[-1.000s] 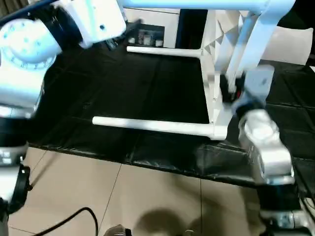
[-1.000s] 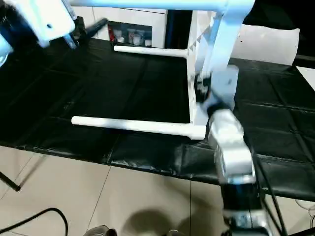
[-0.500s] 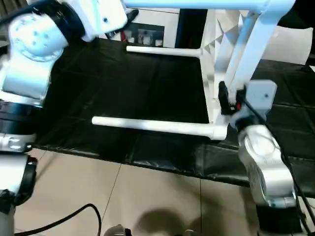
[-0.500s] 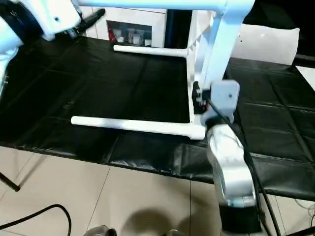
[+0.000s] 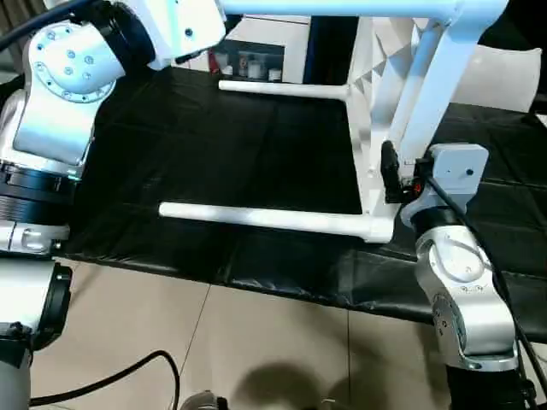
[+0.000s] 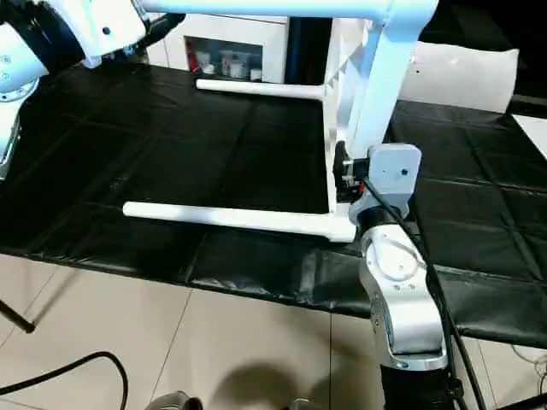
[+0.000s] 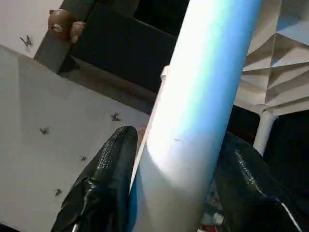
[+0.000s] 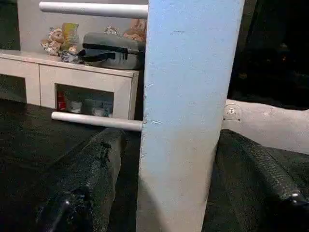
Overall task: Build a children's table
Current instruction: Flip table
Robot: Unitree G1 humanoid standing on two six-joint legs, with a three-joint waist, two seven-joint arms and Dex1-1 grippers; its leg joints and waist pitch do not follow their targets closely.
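Two legs of the children's table lie out flat over the black mat (image 5: 214, 154), both plugged into the tabletop (image 5: 369, 128), which stands on its edge near the middle of the mat with its ribbed underside facing the robot's left. The near leg (image 5: 265, 219) runs along the mat's front part and ends in the round corner socket (image 5: 382, 229) at the tabletop's lower near corner; the far leg (image 5: 282, 87) lies toward the back of the mat. A third leg (image 5: 342, 8) runs level along the top of the head views, and its end sits between the fingers of the left gripper (image 7: 169, 183); in the left wrist view one black finger (image 7: 104, 183) presses on each side of the white tube, so that gripper is grasping this leg. A white tube (image 5: 432, 81) slants down from the upper right corner of the table to the right gripper (image 8: 164, 193), whose fingers stand on either side of it; in the right wrist view the tube stands upright between the two black fingers (image 8: 87, 183), with a gap beside the left one. The right forearm (image 5: 461, 290) rises from the bottom edge of the head views, in front of the mat's near edge. Behind the mat stands a white cabinet (image 8: 72, 82) with small things on top, and a white flat bag (image 6: 466, 77) lies at the mat's far right. A black cable (image 5: 111, 384) curls across the tiled floor (image 5: 256, 350) in front.
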